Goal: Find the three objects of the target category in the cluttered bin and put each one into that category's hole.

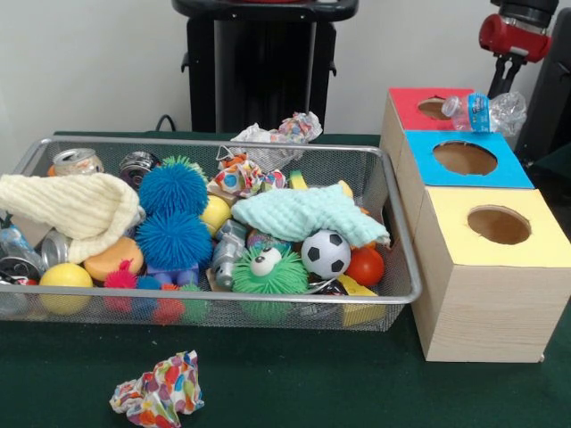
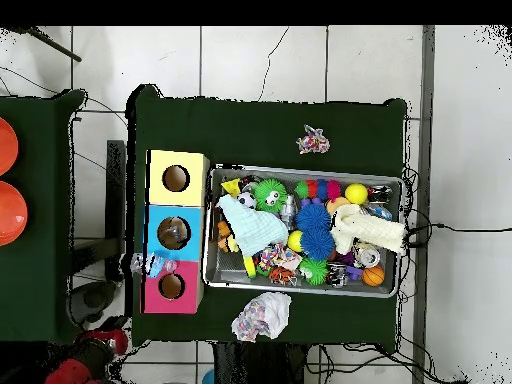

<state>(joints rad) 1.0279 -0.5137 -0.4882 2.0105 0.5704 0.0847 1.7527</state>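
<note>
The wire mesh bin (image 1: 223, 144) (image 2: 305, 170) is full of toys, cloths and cans. My gripper (image 1: 502, 89) hangs at the far right, shut on nothing, behind a crushed clear bottle with a blue label (image 1: 482, 111) (image 2: 150, 264). The bottle lies at the outer edge of the red-topped box, beside its round hole (image 1: 434, 108) (image 2: 171, 286). A clear plastic piece with blue (image 1: 11, 241) pokes out under the cream cloth at the bin's left end. It may be another bottle. No other bottle shows.
The blue-topped box's hole (image 1: 464, 158) and the yellow-topped box's hole (image 1: 498, 225) lie in line with the red box. Blue spiky balls (image 1: 174, 214), a soccer ball (image 1: 326, 252) and a mint cloth (image 1: 303, 214) fill the bin. Crumpled paper (image 1: 159, 392) lies in front.
</note>
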